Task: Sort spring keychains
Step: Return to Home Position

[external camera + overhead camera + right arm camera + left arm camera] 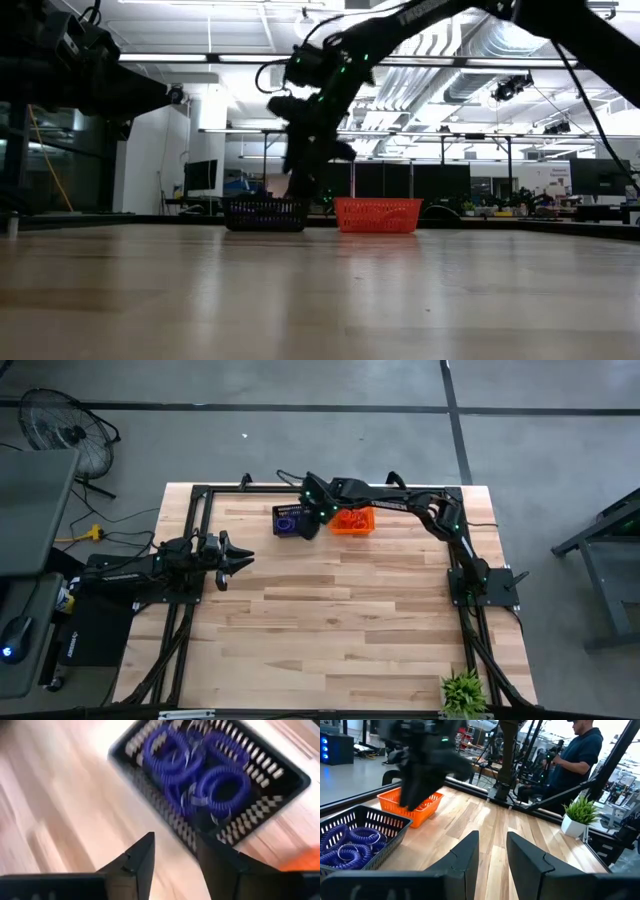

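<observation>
**Keychains binned, both tools empty**

Left tool (492,837) hangs over the counter's (340,620) left side, fingers parted, holding nothing; purple spring keychains (175,755) fill the black basket (380,815) (far edge); right tool (175,840) just above them, slightly open, empty; orange spring keychains (352,517) lie in the adjoining orange basket (390,802).

- Purple coiled spring keychains (170,755) in the black mesh basket (280,770) smear together in the right wrist view and cannot be counted.
- The blurred dark right arm (427,755) hides part of the orange mesh basket (427,807).
- The dark-shirted person's (577,760) head is cropped by the picture's edge.
</observation>
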Motion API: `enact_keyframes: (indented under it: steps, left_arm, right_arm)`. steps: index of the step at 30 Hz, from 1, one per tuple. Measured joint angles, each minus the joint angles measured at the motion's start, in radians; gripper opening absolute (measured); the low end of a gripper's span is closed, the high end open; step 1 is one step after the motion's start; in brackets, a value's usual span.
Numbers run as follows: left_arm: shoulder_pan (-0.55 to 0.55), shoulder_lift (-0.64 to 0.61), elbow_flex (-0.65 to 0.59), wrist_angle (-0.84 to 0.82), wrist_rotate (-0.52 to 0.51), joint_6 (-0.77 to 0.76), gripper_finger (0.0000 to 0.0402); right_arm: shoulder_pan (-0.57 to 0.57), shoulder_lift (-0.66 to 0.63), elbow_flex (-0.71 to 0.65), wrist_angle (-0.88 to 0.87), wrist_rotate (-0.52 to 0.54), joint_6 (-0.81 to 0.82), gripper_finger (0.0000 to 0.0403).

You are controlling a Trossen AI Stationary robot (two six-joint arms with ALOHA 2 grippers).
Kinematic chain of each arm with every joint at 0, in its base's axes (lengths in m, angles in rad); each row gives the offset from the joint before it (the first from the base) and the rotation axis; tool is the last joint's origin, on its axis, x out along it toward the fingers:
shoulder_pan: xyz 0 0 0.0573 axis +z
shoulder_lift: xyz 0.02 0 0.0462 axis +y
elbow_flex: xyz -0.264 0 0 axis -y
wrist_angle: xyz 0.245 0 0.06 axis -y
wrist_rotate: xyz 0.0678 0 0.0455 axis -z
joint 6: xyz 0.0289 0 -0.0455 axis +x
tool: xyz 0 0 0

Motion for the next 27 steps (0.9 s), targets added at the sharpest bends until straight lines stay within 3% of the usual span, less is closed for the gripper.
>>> enact_keyframes:
  steps: [8, 16, 21, 27]
  left_arm:
    - [0.000, 0.000, 0.000, 0.000, 0.000, 0.000, 0.0099]
    - [0.000, 0.000, 0.000, 0.000, 0.000, 0.000, 0.0099]
    - [0.000, 0.000, 0.000, 0.000, 0.000, 0.000, 0.0099]
    - [0.000, 0.000, 0.000, 0.000, 0.000, 0.000, 0.0099]
  right_arm:
    - [0.093, -0.080, 0.001, -0.280, 0.003, -0.315, 0.0101]
    - [0.231, -0.092, -0.021, -0.295, -0.088, -0.417, 0.0057]
    - [0.304, -0.180, -0.263, -0.128, -0.112, -0.386, 0.0025]
    - [0.367, -0.448, -0.739, 0.284, -0.109, -0.245, 0.0002]
